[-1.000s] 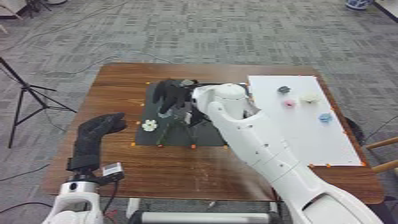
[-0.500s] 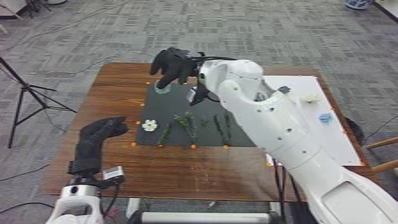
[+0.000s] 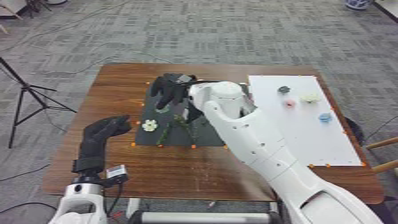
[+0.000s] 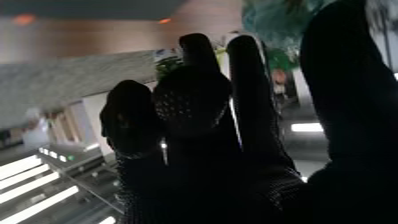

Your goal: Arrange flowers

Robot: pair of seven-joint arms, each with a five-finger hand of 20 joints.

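Right robot hand (image 3: 169,88) farther away, thumb (image 4: 346,85) apart from fingers (image 4: 256,95), dark mat (image 3: 210,137) below, carpet (image 3: 195,37) beyond

A brown wooden table (image 3: 200,175) stands on grey patterned carpet (image 3: 178,35). Left of the table: a black tripod (image 3: 27,87), legs splayed, and a thin dark cable (image 3: 25,173) on the floor. Far right corner: a blue-and-white vessel (image 3: 358,4). Right edge: pale wooden furniture (image 3: 386,142), partly visible. Right wrist view: bright strip lights (image 4: 40,205).
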